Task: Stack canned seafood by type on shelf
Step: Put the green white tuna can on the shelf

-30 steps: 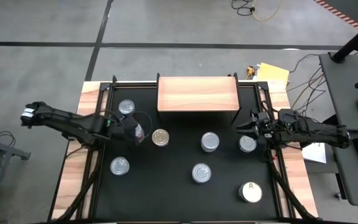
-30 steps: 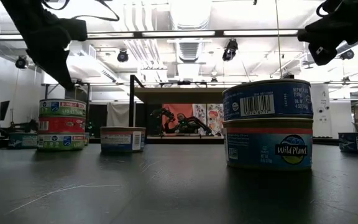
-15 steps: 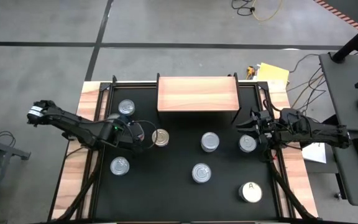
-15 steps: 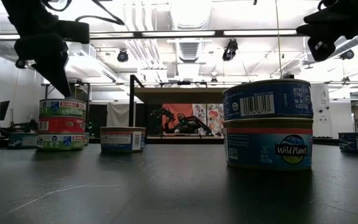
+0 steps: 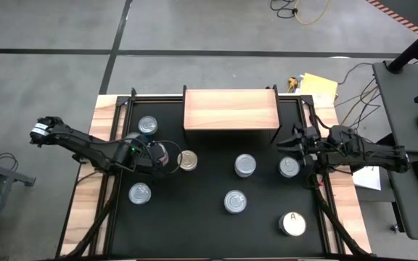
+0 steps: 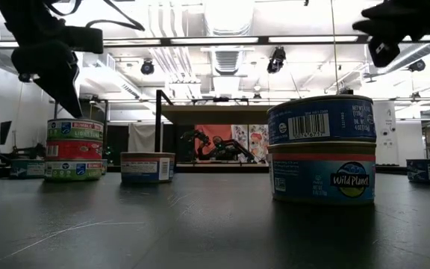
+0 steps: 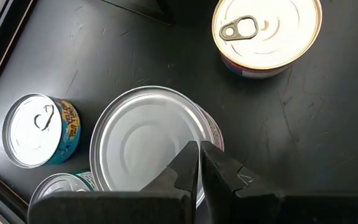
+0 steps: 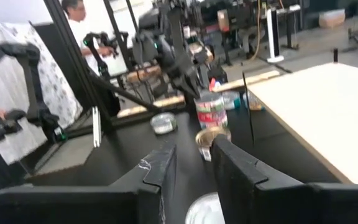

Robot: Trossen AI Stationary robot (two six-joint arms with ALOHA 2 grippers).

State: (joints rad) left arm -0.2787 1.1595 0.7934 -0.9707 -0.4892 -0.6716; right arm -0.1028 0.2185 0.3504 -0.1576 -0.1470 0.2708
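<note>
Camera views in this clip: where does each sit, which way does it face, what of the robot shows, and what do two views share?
High view: overhead, straight down; shows the shelf, left gripper and right gripper.
Low view: table level, looking across at the two-can stack; arms enter from above.
Left wrist view: down past shut fingers onto a silver can.
Right wrist view: across the table past its own fingers.
Shared: the gold-topped can shows in the high and left wrist views.

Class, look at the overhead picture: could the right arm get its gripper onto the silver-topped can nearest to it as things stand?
Probably yes. The right gripper hovers just behind that can, with nothing between them. The next can stands apart from it, and the shelf lies farther back, so the way down looks free.
</note>
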